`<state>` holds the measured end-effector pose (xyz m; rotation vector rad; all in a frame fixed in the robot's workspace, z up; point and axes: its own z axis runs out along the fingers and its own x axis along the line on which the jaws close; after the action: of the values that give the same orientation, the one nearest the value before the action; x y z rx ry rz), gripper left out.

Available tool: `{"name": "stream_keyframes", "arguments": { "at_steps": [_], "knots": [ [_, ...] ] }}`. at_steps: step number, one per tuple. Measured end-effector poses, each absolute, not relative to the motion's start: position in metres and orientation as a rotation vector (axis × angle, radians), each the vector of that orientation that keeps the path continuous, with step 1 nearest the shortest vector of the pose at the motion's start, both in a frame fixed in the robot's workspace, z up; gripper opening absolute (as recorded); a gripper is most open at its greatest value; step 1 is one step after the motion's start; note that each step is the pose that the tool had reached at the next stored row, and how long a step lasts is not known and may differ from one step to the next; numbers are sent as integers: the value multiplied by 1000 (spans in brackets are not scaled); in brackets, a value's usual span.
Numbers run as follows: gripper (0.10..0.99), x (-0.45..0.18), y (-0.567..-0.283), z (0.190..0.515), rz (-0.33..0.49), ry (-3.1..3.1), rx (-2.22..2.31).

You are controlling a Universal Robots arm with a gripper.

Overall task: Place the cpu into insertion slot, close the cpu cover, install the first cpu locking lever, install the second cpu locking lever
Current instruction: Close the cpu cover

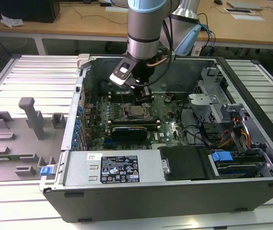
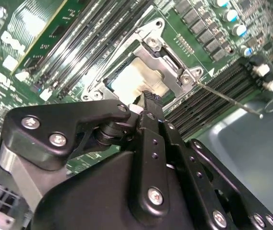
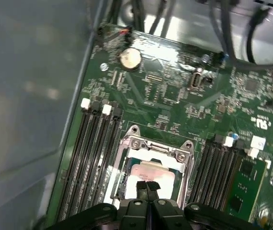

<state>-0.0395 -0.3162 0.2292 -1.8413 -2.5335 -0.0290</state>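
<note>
The gripper (image 3: 147,185) has its two black fingers pressed together, with nothing visible between them. In both wrist views its tip sits right at the near edge of the cpu (image 3: 151,171); I cannot tell whether it touches or hangs just above.

The cpu lies in the insertion slot (image 1: 136,113), in the upper middle of the exterior view, directly under the arm (image 1: 145,28). It rests flat with its pale metal top facing up. Being square, it has no real long axis, and its edges run parallel to the memory slots (image 3: 94,149) on either side.

The cpu cover (image 3: 156,150) appears to be lying down around the chip, which shows through its window. A thin locking lever (image 2: 228,98) slants away from one socket corner and passes over the neighbouring memory slots. Its long axis crosses theirs, and its free end is clear of the socket, so it looks unlatched.

Judging from this, the main danger is the closed tip bearing on the chip or frame off-centre. That could nudge the cpu askew in the socket and stress the contacts beneath. The lever is slim and probably springy, so a push from narrow fingertips could slide off it and strike the motherboard (image 3: 167,96) or a memory slot. The case wall (image 1: 126,201) also leaves the arm less room to move on the far side.
</note>
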Motion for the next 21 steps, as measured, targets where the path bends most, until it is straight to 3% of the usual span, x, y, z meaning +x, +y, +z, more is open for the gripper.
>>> {"name": "stream_keyframes", "arguments": {
  "at_steps": [21],
  "knots": [
    [106,-40,-316,228,-21,-2943,-1064]
  ]
}}
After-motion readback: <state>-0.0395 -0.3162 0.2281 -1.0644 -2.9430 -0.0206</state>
